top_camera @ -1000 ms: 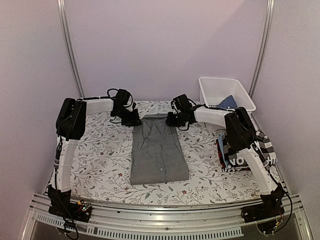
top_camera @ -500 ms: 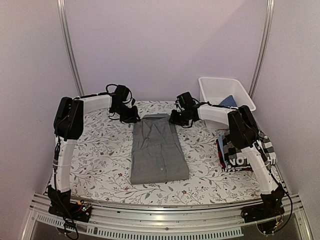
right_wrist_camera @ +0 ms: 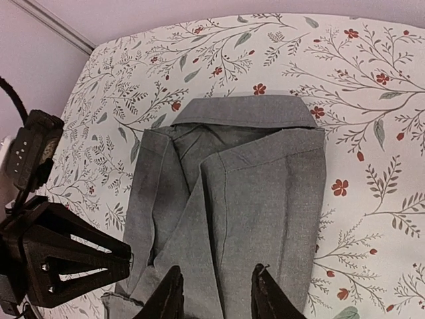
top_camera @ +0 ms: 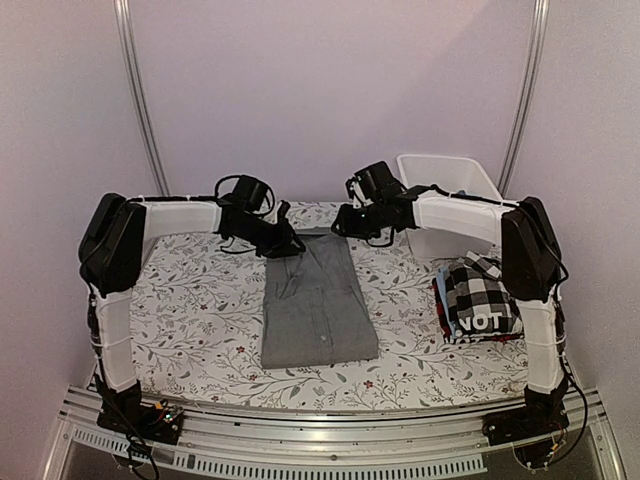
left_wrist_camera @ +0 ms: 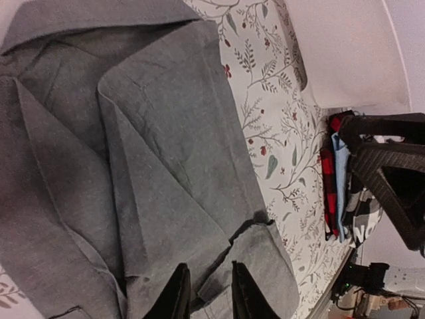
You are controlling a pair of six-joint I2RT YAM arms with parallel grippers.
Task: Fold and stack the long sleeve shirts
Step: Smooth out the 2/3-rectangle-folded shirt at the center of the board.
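- The grey shirt [top_camera: 318, 305] is laid in the middle of the table [top_camera: 200, 300], collar at the far end. Its sides and sleeves are already turned in, so that one long narrow panel is formed.
- A crosswise fold is judged to be left, and after it the carrying over to the stack [top_camera: 487, 305].
- The stack is seen at the right edge of the table, well apart from the grey shirt. A checked shirt [top_camera: 480, 288] is on top, a dark shirt [top_camera: 492, 322] lettered "NOT" shows at its near edge, and a pale blue layer [left_wrist_camera: 339, 169] is glimpsed at the side in the left wrist view.
- The left gripper [top_camera: 290, 244] is held above the upper part of the grey shirt, its fingers [left_wrist_camera: 178, 292] set narrowly apart. No cloth is pinched between them.
- The right gripper [top_camera: 343, 222] is held above the collar end, its fingers [right_wrist_camera: 169, 296] spread and nothing caught between them.
- A white bin [top_camera: 445, 160] is stood at the far right corner, partly covered by the right arm [top_camera: 470, 215]. Its contents are hidden, so whether more shirts are waiting cannot be told.
- Nothing is seen lying between the grey shirt and the stack; only the right arm, stretched over that side, is judged a possible hindrance.
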